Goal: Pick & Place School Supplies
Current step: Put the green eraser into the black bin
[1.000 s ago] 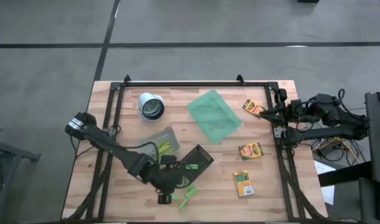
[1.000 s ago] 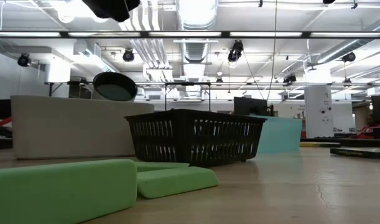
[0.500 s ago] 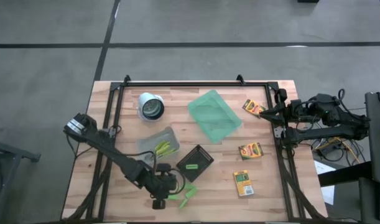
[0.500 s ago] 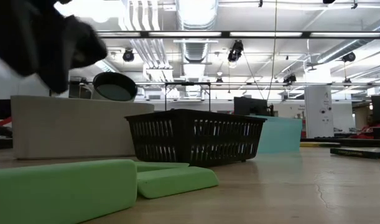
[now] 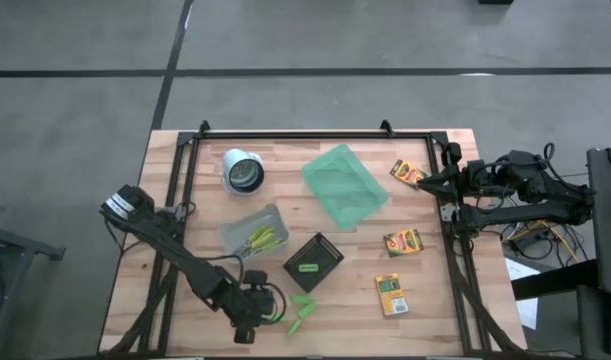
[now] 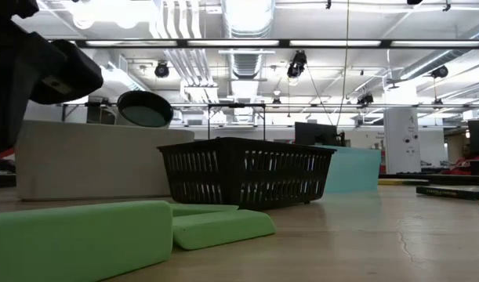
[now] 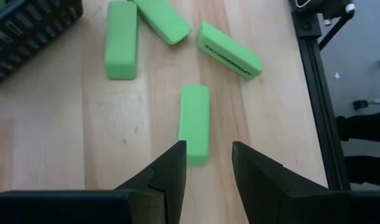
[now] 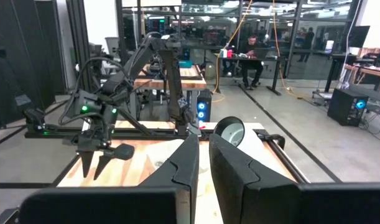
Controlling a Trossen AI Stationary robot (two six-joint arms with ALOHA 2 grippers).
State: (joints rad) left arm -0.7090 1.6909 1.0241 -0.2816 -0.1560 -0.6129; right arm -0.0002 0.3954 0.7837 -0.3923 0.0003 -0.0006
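Note:
My left gripper (image 7: 208, 150) is open and hovers near the table's near edge (image 5: 268, 316). The near end of one short green stick (image 7: 194, 123) lies on the wood just ahead of it, between the lines of the two fingers and untouched. Three more green sticks (image 7: 121, 38) lie beyond, seen close up in the low view (image 6: 74, 239). Another stick (image 5: 307, 267) lies inside the black basket (image 5: 313, 262). Yellow-green scissors (image 5: 263, 238) lie in the clear bin. Three crayon boxes (image 5: 402, 241) lie flat on the right. My right gripper (image 8: 203, 163) is shut and waits at the right edge (image 5: 447, 184).
A translucent green tray (image 5: 345, 182) sits at the table's middle far side and a white cup (image 5: 243, 170) lies left of it. The black frame rail (image 7: 314, 93) runs close beside the sticks. Bare wood lies between the basket and the crayon boxes.
My left gripper has drawn back from the black basket toward the table's near-left, ending over the loose green sticks. In the low view the arm has swung from the top of the picture to its left side. The sticks and the basket have stayed put.

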